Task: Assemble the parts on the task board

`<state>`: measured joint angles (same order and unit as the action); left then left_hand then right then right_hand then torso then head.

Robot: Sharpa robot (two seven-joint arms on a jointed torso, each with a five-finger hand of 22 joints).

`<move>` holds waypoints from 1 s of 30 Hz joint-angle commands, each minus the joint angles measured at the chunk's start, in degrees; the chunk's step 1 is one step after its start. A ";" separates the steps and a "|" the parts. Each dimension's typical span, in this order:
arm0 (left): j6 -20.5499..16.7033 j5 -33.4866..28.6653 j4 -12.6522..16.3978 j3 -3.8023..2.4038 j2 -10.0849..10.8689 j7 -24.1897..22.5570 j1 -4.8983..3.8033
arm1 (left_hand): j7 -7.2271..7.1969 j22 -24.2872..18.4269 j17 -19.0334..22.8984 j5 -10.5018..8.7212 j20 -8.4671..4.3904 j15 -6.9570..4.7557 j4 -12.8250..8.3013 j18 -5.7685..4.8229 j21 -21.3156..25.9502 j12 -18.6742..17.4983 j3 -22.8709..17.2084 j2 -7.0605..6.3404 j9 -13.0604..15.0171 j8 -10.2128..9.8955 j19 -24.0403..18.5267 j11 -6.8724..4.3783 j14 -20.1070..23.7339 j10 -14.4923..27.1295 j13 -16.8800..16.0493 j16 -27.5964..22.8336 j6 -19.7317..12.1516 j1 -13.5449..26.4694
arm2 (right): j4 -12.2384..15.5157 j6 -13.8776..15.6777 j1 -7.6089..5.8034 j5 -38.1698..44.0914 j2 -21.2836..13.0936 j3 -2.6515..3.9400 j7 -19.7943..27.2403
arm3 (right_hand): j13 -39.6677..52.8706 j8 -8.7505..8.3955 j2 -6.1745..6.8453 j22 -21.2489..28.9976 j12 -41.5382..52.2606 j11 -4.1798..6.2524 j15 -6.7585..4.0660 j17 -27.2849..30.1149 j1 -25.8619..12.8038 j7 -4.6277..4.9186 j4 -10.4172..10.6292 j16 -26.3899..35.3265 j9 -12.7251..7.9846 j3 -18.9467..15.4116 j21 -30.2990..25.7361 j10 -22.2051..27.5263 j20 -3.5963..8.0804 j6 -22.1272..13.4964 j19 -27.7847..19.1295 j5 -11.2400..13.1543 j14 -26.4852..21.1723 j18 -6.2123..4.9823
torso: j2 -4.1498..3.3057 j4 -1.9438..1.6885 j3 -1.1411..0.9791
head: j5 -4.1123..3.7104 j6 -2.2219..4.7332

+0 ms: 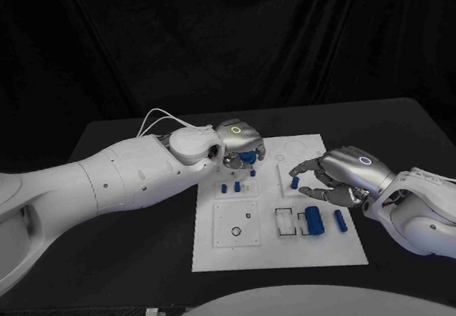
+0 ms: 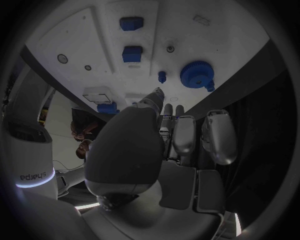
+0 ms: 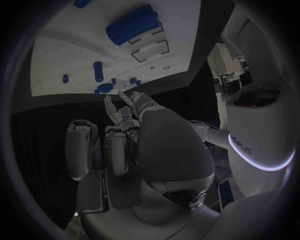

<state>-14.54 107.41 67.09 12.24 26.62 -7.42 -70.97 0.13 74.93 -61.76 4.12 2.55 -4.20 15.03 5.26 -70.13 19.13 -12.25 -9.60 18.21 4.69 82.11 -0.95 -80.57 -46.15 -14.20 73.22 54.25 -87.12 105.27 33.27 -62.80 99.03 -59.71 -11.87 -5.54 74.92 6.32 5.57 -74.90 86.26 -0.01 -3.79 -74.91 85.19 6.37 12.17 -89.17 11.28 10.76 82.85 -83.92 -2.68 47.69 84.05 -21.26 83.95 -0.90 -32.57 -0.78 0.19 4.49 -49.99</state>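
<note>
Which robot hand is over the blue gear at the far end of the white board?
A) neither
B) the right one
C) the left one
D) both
C: the left robot hand hovers above the blue gear, while the right robot hand is nearer the board's right side.

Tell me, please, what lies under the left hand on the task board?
Under the left hand a blue gear-like part sits on the task board, with small blue pegs just nearer. Whether the fingers touch the gear is hidden by the hand itself.
</note>
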 commanded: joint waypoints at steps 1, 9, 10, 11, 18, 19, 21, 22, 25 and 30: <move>2.09 4.28 -0.29 -0.07 -0.49 -0.70 0.48 | 0.11 9.57 0.14 -0.57 -0.03 -0.37 -0.09 -1.08 -0.17 0.32 0.39 0.18 -0.22 0.42 0.35 -0.32 -0.31 -0.27 0.15 0.42 0.82 0.69 | -0.06 0.83 0.14 -0.25 0.16 0.03 0.17 | 8.89 0.15 0.35 -12.64 -0.26 -0.30 0.41 -12.71 0.35 -0.06 -0.12 0.23 -0.05 0.31 0.13 -2.46 -0.30 0.49 2.29 -0.32 5.52 -0.95 | 0.02 0.01 -0.02 | 0.31 -0.01; 3.26 5.26 -0.79 -0.07 -1.01 -0.30 1.22 | -0.49 9.56 0.58 -0.93 -0.12 -0.29 0.15 -1.07 -0.08 0.86 0.65 0.28 -1.06 -0.29 0.37 0.07 -0.16 -1.05 0.22 0.39 0.15 1.86 | -0.24 0.48 0.15 -0.52 0.36 0.03 0.00 | 8.86 0.20 0.35 -12.62 -0.28 -0.32 0.42 -12.71 0.36 -0.02 -0.11 0.23 -0.05 0.33 0.07 -2.46 -0.30 0.62 2.27 -0.33 5.52 -0.96 | 0.07 -0.06 0.03 | 0.15 -0.01; 3.32 5.29 -0.81 -0.07 -1.03 -0.26 1.27 | -0.55 9.55 0.66 -0.92 -0.12 -0.27 0.11 -1.07 -0.05 0.91 0.62 0.31 -1.13 -0.36 0.36 0.10 -0.13 -1.12 0.22 0.36 0.05 1.86 | -0.28 0.42 0.15 -0.53 0.38 0.03 -0.02 | 8.86 0.20 0.35 -12.62 -0.28 -0.32 0.42 -12.71 0.36 -0.02 -0.11 0.23 -0.05 0.33 0.07 -2.46 -0.30 0.62 2.27 -0.33 5.52 -0.96 | 0.06 -0.07 0.04 | 0.18 -0.01; 3.42 5.33 -0.85 -0.07 -1.07 -0.20 1.32 | -0.63 9.56 0.69 -0.87 -0.13 -0.24 0.07 -1.08 -0.08 0.97 0.59 0.36 -1.21 -0.43 0.38 0.17 -0.12 -1.22 0.21 0.37 -0.05 1.87 | -0.32 0.37 0.15 -0.54 0.40 0.03 -0.05 | 8.86 0.20 0.35 -12.62 -0.28 -0.32 0.42 -12.71 0.36 -0.02 -0.11 0.23 -0.05 0.33 0.07 -2.46 -0.30 0.62 2.27 -0.33 5.52 -0.96 | 0.07 -0.07 0.02 | 0.18 -0.01; 4.17 5.42 -1.18 -0.07 -1.41 -0.09 1.59 | -0.57 9.57 0.98 0.44 -0.12 -0.11 -0.48 -1.09 -0.05 1.39 0.00 0.90 -1.62 -0.46 0.38 0.25 0.01 -1.93 0.16 0.34 0.11 1.46 | -0.52 0.17 0.17 -0.57 0.53 0.03 -0.16 | 8.78 0.26 0.32 -12.60 -0.33 -0.37 0.44 -12.63 0.35 0.04 -0.08 0.27 -0.05 0.39 0.00 -2.42 -0.31 0.77 2.24 -0.37 5.50 -0.98 | 0.07 -0.04 0.00 | 0.27 -0.01; 4.14 5.43 -1.25 -0.07 -1.46 -0.11 1.63 | -0.56 9.62 0.90 0.87 -0.12 -0.12 -0.60 -1.13 -0.23 1.46 -0.14 0.96 -1.71 -0.46 0.46 0.23 -0.04 -2.11 0.17 0.43 0.18 1.39 | -0.54 0.16 0.17 -0.57 0.55 0.03 -0.17 | 8.78 0.26 0.32 -12.60 -0.33 -0.37 0.44 -12.63 0.35 0.04 -0.08 0.27 -0.05 0.39 0.00 -2.42 -0.31 0.77 2.24 -0.37 5.50 -0.98 | 0.08 -0.06 0.00 | 0.28 -0.01; 4.10 5.43 -1.41 -0.07 -1.55 -0.13 1.70 | -0.57 9.66 0.93 1.81 -0.12 -0.13 -0.87 -1.16 -0.35 1.50 -0.47 1.05 -1.91 -0.47 0.52 0.22 -0.08 -2.41 0.25 0.51 0.27 1.25 | -0.57 0.12 0.18 -0.60 0.59 0.03 -0.19 | 8.78 0.26 0.32 -12.60 -0.33 -0.37 0.44 -12.63 0.35 0.04 -0.08 0.27 -0.05 0.39 0.00 -2.42 -0.31 0.77 2.24 -0.37 5.50 -0.98 | 0.08 -0.04 0.01 | 0.19 -0.01; 4.09 5.44 -1.55 -0.07 -1.62 -0.12 1.74 | -0.55 9.68 0.92 2.44 -0.12 -0.12 -0.98 -1.17 -0.41 1.49 -0.75 1.21 -2.02 -0.44 0.56 0.26 -0.11 -2.60 0.33 0.57 0.39 1.20 | -0.59 0.06 0.18 -0.63 0.61 0.03 -0.22 | 8.71 0.27 0.28 -12.58 -0.38 -0.40 0.46 -12.61 0.29 0.07 -0.01 0.28 -0.07 0.41 -0.05 -2.39 -0.32 0.83 2.21 -0.40 5.50 -0.99 | 0.10 -0.02 0.00 | 0.24 -0.01; 4.14 5.44 -1.84 -0.07 -1.74 -0.07 1.80 | -0.44 9.72 0.93 3.99 -0.12 0.00 -1.18 -1.20 -0.54 1.32 -1.51 1.66 -2.31 -0.46 0.63 0.48 -0.17 -2.94 0.58 0.68 0.54 1.17 | -0.61 -0.05 0.18 -0.68 0.64 0.03 -0.27 | 8.69 0.28 0.21 -12.53 -0.39 -0.44 0.49 -12.49 0.19 0.11 0.09 0.33 -0.08 0.44 -0.18 -2.39 -0.33 0.89 2.16 -0.43 5.47 -1.03 | 0.13 -0.04 0.02 | 0.21 -0.01; 4.38 5.45 -2.57 -0.07 -2.07 -0.08 1.91 | -0.43 9.83 0.82 5.79 -0.11 0.10 -1.82 -1.28 -0.92 1.11 -2.81 2.00 -2.68 -0.45 0.79 0.59 -0.29 -3.86 0.99 0.92 0.75 0.82 | -0.63 -0.17 0.19 -0.72 0.61 0.03 -0.37 | 8.64 0.29 0.13 -12.51 -0.43 -0.47 0.52 -12.41 0.11 0.14 0.19 0.37 -0.11 0.48 -0.24 -2.37 -0.35 0.96 2.13 -0.49 5.45 -1.04 | 0.09 -0.03 0.00 | 0.18 -0.01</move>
<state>-10.74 112.51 64.64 12.23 24.75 -7.27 -69.18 -0.24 74.92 -60.90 9.74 2.45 -4.41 13.18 4.35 -70.88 20.35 -14.79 -7.92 15.56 4.50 82.57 -0.30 -80.78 -49.64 -13.24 74.05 54.62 -86.25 104.62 33.12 -62.76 98.32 -59.07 -11.87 -5.50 74.91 6.32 5.57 -74.93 86.01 -0.01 -3.79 -74.91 85.19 6.58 12.33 -89.17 11.22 10.92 82.85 -83.93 -2.68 48.31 84.05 -21.51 83.95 -0.90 -32.46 -0.83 0.20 4.63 -49.99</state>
